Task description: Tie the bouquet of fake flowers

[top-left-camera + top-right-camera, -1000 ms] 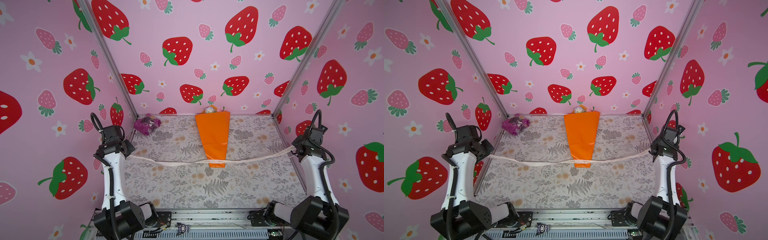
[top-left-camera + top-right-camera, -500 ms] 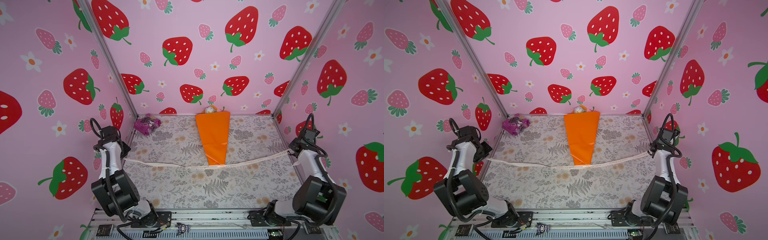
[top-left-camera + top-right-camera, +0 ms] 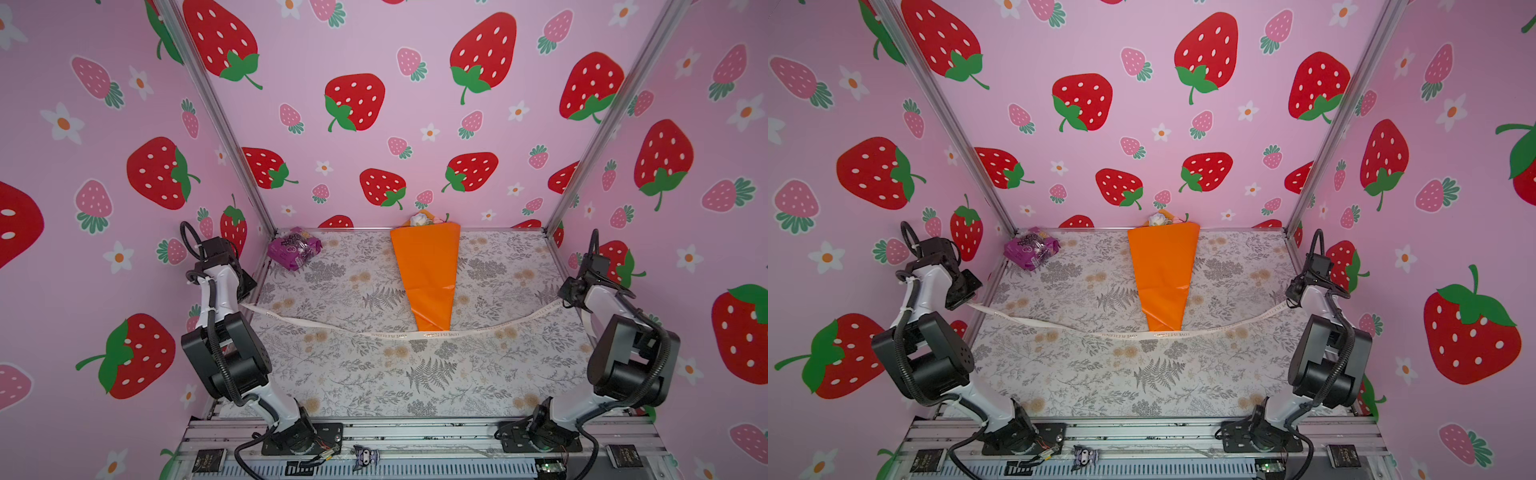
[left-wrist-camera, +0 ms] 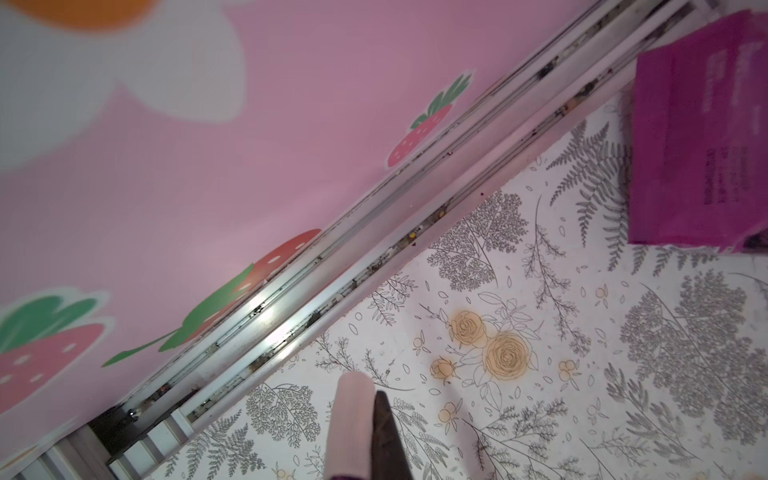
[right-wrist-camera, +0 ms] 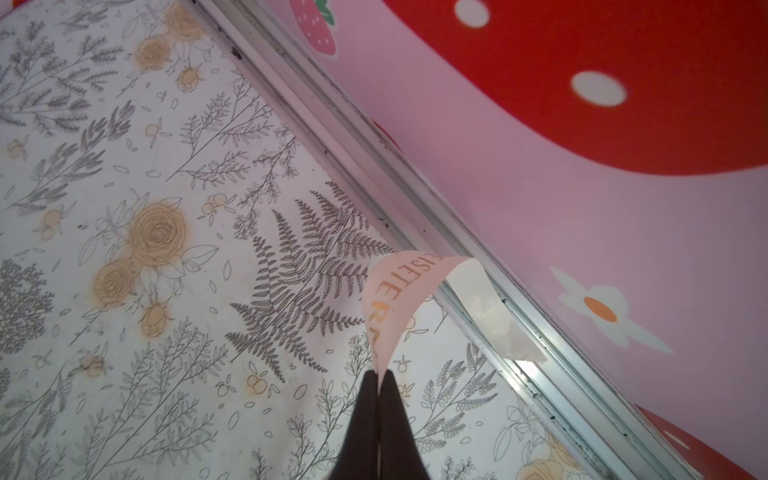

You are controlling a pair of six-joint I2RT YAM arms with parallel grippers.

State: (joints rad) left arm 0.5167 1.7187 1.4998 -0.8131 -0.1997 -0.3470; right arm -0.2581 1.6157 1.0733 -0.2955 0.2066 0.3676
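Note:
The bouquet of fake flowers lies at the back middle in both top views. It is an orange paper cone with white and pink blooms at the far end. A pale pink printed ribbon sags across the table just at the cone's narrow tip. My left gripper is shut on the ribbon's left end by the left wall. My right gripper is shut on the right end, and the ribbon curls out past its tips.
A crinkly purple packet lies in the back left corner. Aluminium frame rails run along both side edges of the floral table sheet, close to each gripper. Pink strawberry walls enclose three sides.
Both arms are still out by the side walls. The ribbon has gone from taut across the cone's lower part to slack, lying at its tip.

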